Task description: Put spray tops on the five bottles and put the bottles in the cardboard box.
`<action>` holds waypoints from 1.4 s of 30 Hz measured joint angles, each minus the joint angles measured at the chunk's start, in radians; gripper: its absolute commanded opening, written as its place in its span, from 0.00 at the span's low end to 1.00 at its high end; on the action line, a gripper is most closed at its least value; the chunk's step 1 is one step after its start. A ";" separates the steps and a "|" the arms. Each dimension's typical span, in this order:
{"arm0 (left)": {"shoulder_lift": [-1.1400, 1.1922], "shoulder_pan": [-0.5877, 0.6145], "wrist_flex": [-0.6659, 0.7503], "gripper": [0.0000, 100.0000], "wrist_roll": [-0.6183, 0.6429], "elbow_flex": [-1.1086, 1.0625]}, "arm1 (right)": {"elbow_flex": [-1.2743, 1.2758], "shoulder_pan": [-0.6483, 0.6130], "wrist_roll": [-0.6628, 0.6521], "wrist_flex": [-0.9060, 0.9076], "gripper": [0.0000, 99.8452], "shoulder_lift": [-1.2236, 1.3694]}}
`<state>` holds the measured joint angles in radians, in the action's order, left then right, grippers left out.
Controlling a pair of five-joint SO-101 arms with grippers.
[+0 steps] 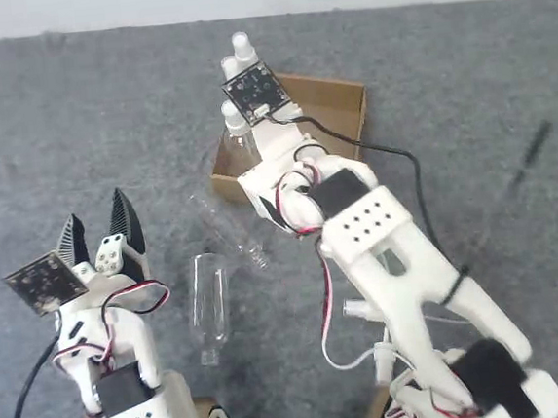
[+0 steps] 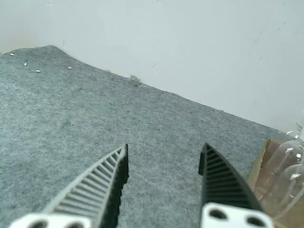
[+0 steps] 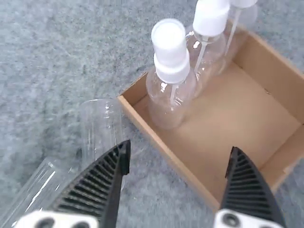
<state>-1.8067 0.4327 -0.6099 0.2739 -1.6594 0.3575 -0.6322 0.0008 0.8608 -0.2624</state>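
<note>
The cardboard box [image 1: 333, 102] stands at the back middle of the grey carpet. Three clear bottles with white spray tops [image 3: 170, 71] stand upright in the box's corner [image 3: 228, 123]. My right gripper [image 3: 180, 146] hangs open over the box's near edge, with nothing between its fingers. Two topless clear bottles lie on the carpet, one [image 1: 227, 225] just outside the box and one [image 1: 209, 303] nearer the front. My left gripper [image 1: 95, 207] stands open and empty at the left, well away from them. A loose white spray top [image 1: 358, 310] lies beside the right arm's base.
A white wall [image 2: 190, 42] borders the carpet behind the box. The right arm [image 1: 380, 249] and its black cable [image 1: 392, 155] stretch across the right side. Bare carpet lies to the left and far right.
</note>
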 measured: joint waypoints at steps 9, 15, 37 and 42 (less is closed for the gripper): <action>0.000 0.000 0.000 0.23 0.000 0.000 | 0.000 0.000 0.000 0.141 0.25 -0.172; 0.000 0.000 0.000 0.23 0.000 0.000 | 0.000 -0.075 0.000 0.210 0.12 -0.236; 0.000 0.026 0.000 0.23 0.000 0.000 | 0.000 -0.270 -0.003 0.138 0.13 0.140; 0.000 0.026 0.000 0.23 0.000 0.000 | 0.000 -0.270 -0.003 0.078 0.25 0.247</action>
<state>-1.8067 0.4588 -0.6099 0.2739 -1.6594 0.3575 -0.9022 -0.0023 0.9390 -0.0153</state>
